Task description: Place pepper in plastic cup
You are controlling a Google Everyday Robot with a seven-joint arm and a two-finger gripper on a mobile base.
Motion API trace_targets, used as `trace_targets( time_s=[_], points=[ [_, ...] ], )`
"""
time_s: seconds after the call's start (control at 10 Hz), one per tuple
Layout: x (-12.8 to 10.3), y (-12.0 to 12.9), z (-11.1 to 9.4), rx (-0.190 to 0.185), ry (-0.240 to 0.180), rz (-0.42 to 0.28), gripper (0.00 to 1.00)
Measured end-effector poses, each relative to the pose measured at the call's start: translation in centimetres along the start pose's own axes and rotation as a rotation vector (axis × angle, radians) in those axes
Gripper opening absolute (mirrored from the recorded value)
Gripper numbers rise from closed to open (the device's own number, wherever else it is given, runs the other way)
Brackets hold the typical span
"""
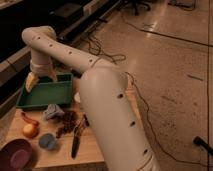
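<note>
Pepper: the pepper is lying on the left side of the table, just beside the fruit.
Feel: I am guessing it is light, thin and a bit bendy. Its smooth skin may be slipping easily.
Where to hold: I am thinking the middle is best. That means pinching across it gently, so it is not getting squashed.
Gripper: the gripper is hanging over the far left corner of the tray. Its fingers are spread and holding nothing, and it is well apart from the pepper.
Cup: the cup seems to be the blue-grey thing near the fruit, next to the purple bowl.
Table: it is looking like flat wood, and small things are crowding near the pepper.
Room: the floor is shining, and cables are lying on it.
</note>
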Motion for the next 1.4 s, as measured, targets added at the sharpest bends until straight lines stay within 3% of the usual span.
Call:
trace_targets(
  time_s=[0.1,0.4,0.6,0.7,0.9,1.1,1.4],
  points=[
    [0.1,-0.2,0.2,-0.003,0.01,-0.02,0.8],
    [1.5,-4.3,2.7,-0.005,0.062,-0.125,0.8],
    [2.9,-8.4,5.3,-0.008,0.122,-0.205,0.8],
    [3.4,-9.0,6.2,-0.017,0.15,-0.227,0.8],
    [3.9,-9.1,8.0,-0.016,0.186,-0.241,0.8],
    [4.3,-9.5,10.0,-0.006,0.19,-0.24,0.8],
    [4.4,-9.2,9.7,-0.007,0.193,-0.235,0.8]
  ],
)
